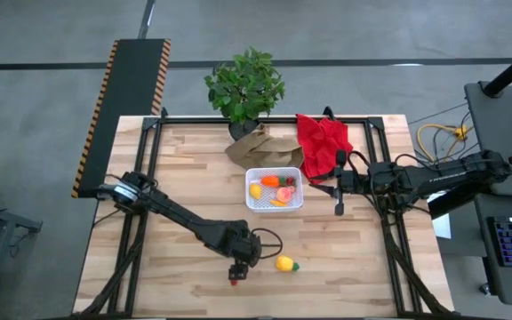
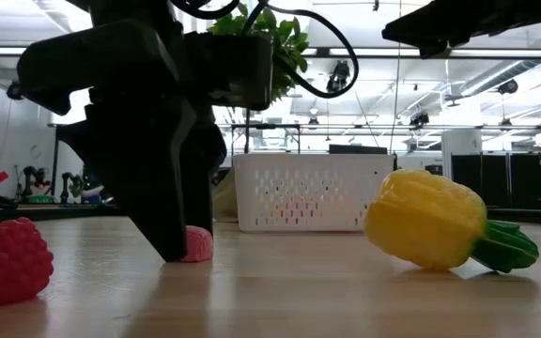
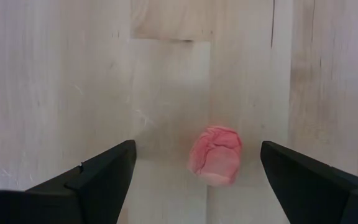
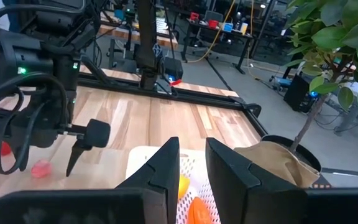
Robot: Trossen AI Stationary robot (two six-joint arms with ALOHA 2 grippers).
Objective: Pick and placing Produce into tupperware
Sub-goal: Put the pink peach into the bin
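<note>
Your left gripper [image 3: 194, 180] hangs spread over the pink produce piece [image 3: 215, 155], which lies between the fingers toward the one o'clock side, near the table's front edge. Right gripper [image 4: 192, 163], nearly closed and empty, waits beside the tupperware [image 1: 274, 188].

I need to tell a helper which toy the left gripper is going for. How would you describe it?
Start at the white container mid-table and come toward the near edge, where the left gripper hangs open. Between its fingers lies a small pale pink wrinkled piece. The yellow green-tipped toy and the bumpy red berry lie outside them.
</note>
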